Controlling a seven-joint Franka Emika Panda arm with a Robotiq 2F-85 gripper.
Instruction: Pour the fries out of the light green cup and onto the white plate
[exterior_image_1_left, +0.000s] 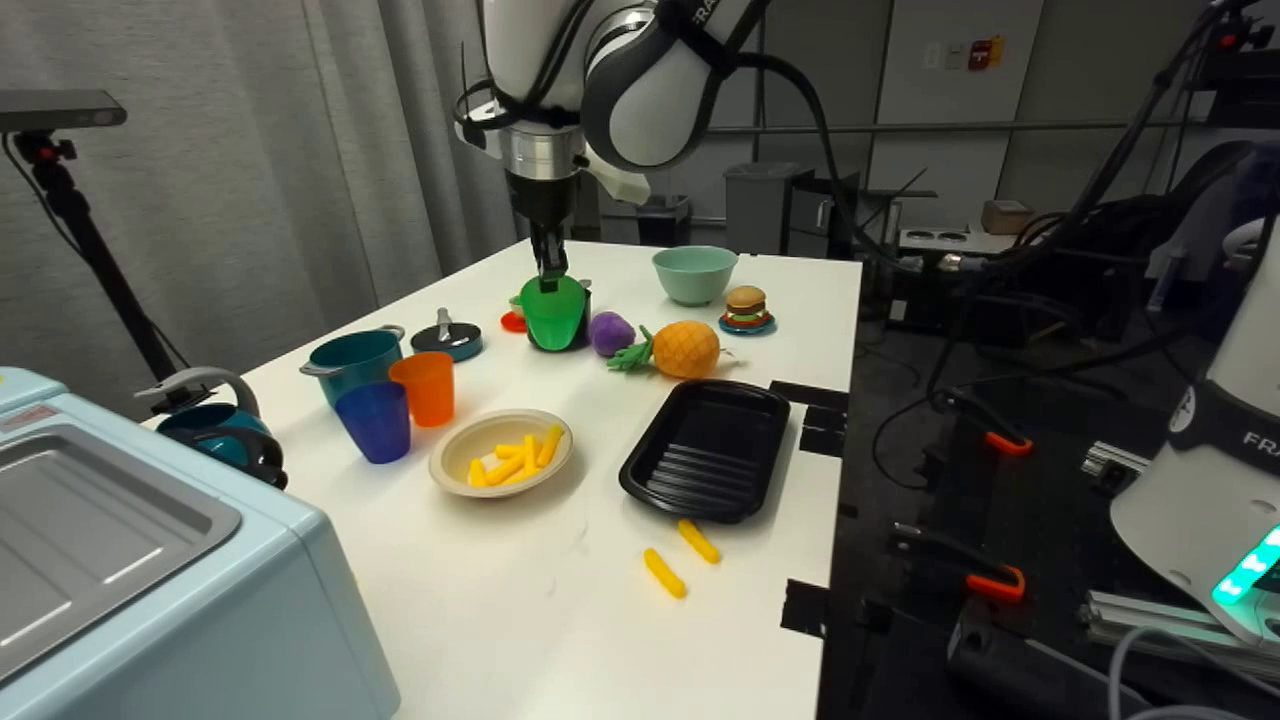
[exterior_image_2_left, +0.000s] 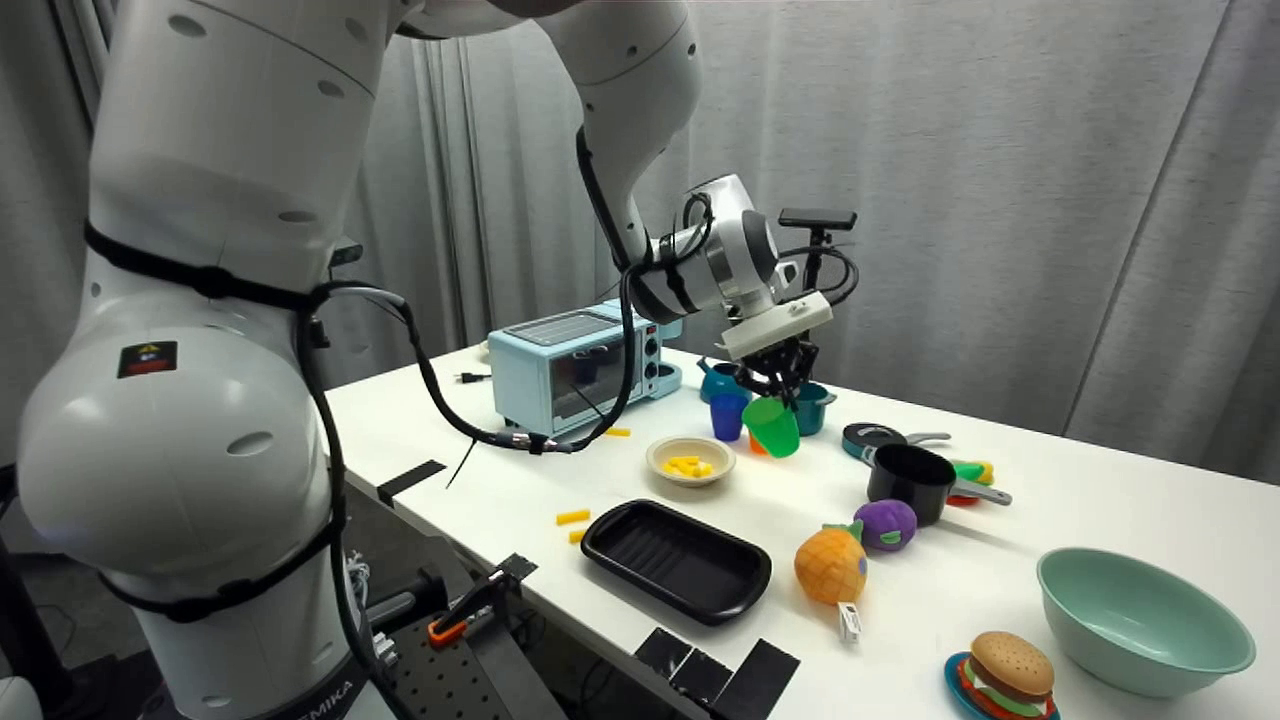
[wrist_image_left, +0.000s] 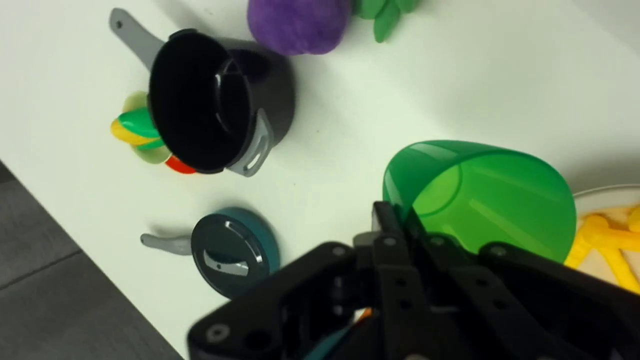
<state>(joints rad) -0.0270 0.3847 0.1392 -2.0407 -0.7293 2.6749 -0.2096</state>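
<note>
Your gripper (wrist_image_left: 398, 220) is closed to a thin gap, pinching the green cup (wrist_image_left: 495, 195) by its wall at the rim; you hold the cup tilted above the white table (exterior_image_1_left: 560, 620). Near it, the plate (exterior_image_1_left: 470, 440) bears most of the fries (exterior_image_1_left: 506, 469). Two more lie on the table beside the black tray (exterior_image_1_left: 705, 440), a third near the blue oven (exterior_image_2_left: 522, 378). Grey curtains (exterior_image_2_left: 950, 220) hang beyond the table. The cup is smooth, translucent plastic; the plate, round and shallow with a raised rim; the tray, rectangular with a ridged floor; the orange fruit (exterior_image_1_left: 688, 350), round and cross-hatched.
</note>
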